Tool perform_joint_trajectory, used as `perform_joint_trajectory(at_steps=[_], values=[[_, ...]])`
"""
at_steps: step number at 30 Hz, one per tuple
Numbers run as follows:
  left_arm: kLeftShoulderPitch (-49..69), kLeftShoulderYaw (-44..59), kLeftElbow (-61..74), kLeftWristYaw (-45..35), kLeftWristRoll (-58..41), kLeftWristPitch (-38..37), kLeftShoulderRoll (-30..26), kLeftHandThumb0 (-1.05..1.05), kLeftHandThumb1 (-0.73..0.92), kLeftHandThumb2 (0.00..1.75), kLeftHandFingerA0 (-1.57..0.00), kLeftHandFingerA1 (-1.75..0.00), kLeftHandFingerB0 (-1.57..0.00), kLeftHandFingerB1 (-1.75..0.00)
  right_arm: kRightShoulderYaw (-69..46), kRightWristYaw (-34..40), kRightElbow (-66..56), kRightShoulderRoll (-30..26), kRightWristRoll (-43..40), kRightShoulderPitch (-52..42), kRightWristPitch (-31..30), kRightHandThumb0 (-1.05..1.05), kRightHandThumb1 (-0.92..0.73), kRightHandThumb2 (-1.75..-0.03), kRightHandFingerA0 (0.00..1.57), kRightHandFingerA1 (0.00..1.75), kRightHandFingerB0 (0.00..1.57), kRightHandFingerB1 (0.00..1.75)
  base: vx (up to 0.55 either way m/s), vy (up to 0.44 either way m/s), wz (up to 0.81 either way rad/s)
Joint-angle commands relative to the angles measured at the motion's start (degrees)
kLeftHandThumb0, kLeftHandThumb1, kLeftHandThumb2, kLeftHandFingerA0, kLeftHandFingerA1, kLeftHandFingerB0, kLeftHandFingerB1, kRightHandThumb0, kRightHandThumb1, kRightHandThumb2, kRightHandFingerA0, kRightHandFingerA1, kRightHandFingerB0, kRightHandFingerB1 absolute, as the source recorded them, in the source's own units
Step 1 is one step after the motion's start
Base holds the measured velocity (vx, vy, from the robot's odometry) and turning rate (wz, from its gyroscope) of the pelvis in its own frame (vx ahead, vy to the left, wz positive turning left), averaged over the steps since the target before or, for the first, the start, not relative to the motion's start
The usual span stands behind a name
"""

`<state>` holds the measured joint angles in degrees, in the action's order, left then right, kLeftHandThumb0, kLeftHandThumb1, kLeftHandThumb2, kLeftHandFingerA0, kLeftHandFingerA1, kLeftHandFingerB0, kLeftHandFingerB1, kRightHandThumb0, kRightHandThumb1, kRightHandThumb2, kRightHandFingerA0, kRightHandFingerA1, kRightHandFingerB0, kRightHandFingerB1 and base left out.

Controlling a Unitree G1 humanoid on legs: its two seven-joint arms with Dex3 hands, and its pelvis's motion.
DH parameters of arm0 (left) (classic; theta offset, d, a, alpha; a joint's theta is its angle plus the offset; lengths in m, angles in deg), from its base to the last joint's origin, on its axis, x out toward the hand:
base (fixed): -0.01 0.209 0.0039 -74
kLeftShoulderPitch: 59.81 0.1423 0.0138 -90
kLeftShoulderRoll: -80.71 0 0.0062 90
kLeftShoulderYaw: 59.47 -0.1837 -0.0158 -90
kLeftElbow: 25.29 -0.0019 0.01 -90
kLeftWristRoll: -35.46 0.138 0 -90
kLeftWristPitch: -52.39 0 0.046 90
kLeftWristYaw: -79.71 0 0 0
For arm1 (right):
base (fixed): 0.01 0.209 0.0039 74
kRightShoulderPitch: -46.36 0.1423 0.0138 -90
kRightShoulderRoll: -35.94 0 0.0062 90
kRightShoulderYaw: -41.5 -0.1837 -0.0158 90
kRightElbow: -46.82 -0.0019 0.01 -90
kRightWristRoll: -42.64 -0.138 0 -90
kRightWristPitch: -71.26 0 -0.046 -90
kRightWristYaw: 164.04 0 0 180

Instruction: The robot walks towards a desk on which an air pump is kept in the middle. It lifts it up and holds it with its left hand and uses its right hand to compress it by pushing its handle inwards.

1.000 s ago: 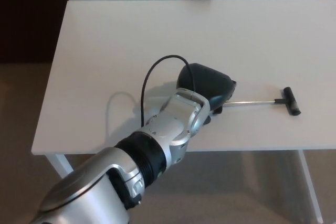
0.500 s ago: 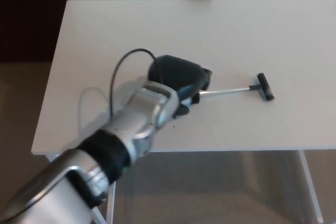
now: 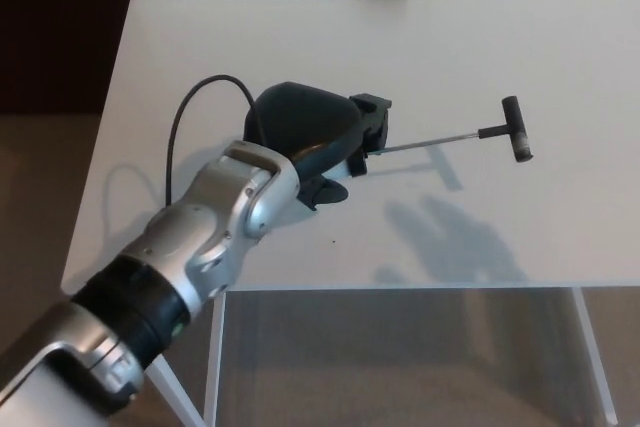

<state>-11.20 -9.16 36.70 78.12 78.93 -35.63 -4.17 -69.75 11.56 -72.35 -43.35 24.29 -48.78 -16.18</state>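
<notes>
Gripping the pump [image 3: 330, 127] around its pale barrel, the left hand [image 3: 305, 142] has it raised off the desk [image 3: 520, 57]; the shadow cast on the desk below and to the right suggests it hangs clear of the surface. A black cable [image 3: 185, 132] loops from the hand back to the silver forearm. Outward from the hand, the thin rod [image 3: 430, 142] sticks out to the right, fully extended, ending in the black T-handle [image 3: 516, 129], which is tilted a little from upright. The right hand is not in view. By my reading, the lift-and-hold step is done and the compression is next: the right hand must reach the handle and push it straight along the rod toward the body while the left hand braces.
</notes>
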Motion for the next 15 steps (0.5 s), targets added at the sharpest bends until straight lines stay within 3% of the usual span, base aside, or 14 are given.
perform_joint_trajectory(at_steps=[1, 4, 7, 8, 9, 10, 13, 14, 15], values=[[4.6, 3.1, 10.0, -5.1, -3.0, -4.8, -5.5, -0.23, 0.76, 0.63, -0.70, -1.61, -0.66, -0.94, 3.8, 1.2, 22.2, -4.0, 4.7, 14.5, -6.9, -0.71, -0.69, -1.06, 0.03, 0.42, 0.05, 0.35, 0.00, 0.000, 0.00], [5.1, 3.2, 11.1, -5.6, -3.0, -5.1, -6.1, -0.26, 0.79, 0.67, -0.75, -1.57, -0.70, -0.82, 4.0, -0.2, 29.2, -3.6, 1.8, 18.9, -9.4, -0.80, -0.72, -1.04, 0.05, 0.29, 0.08, 0.26, 0.00, 0.000, 0.00], [5.4, 3.3, 11.2, -5.7, -3.3, -5.5, -6.4, -0.24, 0.83, 0.68, -0.75, -1.59, -0.69, -0.85, 4.6, -1.9, 34.8, -3.8, 0.8, 22.0, -10.4, -0.74, -0.76, -1.10, 0.00, 0.26, 0.04, 0.23, 0.00, 0.000, 0.00], [5.6, 3.4, 11.2, -5.3, -3.3, -5.9, -6.8, -0.23, 0.83, 0.67, -0.75, -1.61, -0.69, -0.85, 4.9, -2.2, 36.9, -3.6, 0.7, 23.2, -10.4, -0.76, -0.74, -0.97, 0.04, 0.22, 0.01, 0.20, 0.00, 0.000, 0.00], [5.8, 3.5, 11.2, -5.1, -3.3, -6.2, -7.0, -0.23, 0.83, 0.67, -0.75, -1.61, -0.69, -0.85, 5.0, -2.2, 38.2, -3.5, 0.7, 23.9, -10.4, -0.76, -0.74, -0.97, 0.04, 0.22, 0.01, 0.20, 0.00, 0.000, 0.00], [6.0, 3.5, 11.0, -4.7, -3.3, -6.6, -7.2, -0.22, 0.87, 0.67, -0.73, -1.63, -0.64, -0.97, 4.9, -2.7, 40.4, -3.1, -0.1, 25.2, -10.9, -0.74, -0.75, -1.09, 0.00, 0.23, 0.01, 0.22, 0.00, 0.000, 0.00], [6.2, 3.6, 10.8, -4.4, -3.3, -6.9, -7.3, -0.22, 0.87, 0.67, -0.73, -1.63, -0.64, -0.97, 4.7, -3.3, 42.9, -2.8, -1.0, 26.5, -11.4, -0.74, -0.75, -1.09, 0.00, 0.23, 0.01, 0.22, 0.00, 0.000, 0.00], [6.3, 3.5, 10.7, -4.0, -3.1, -7.1, -7.4, -0.22, 0.84, 0.66, -0.75, -1.62, -0.66, -0.94, 4.8, -3.8, 44.1, -2.6, -1.4, 27.2, -11.9, -0.76, -0.91, -0.68, 0.00, 0.17, 0.01, 0.20, 0.00, 0.000, 0.00], [6.4, 3.4, 10.7, -3.8, -2.9, -7.3, -7.5, -0.22, 0.84, 0.66, -0.75, -1.62, -0.66, -0.94, 4.9, -4.1, 45.0, -2.5, -1.6, 27.6, -12.1, -0.76, -0.91, -0.68, 0.00, 0.17, 0.01, 0.20, 0.00, 0.000, 0.00]])
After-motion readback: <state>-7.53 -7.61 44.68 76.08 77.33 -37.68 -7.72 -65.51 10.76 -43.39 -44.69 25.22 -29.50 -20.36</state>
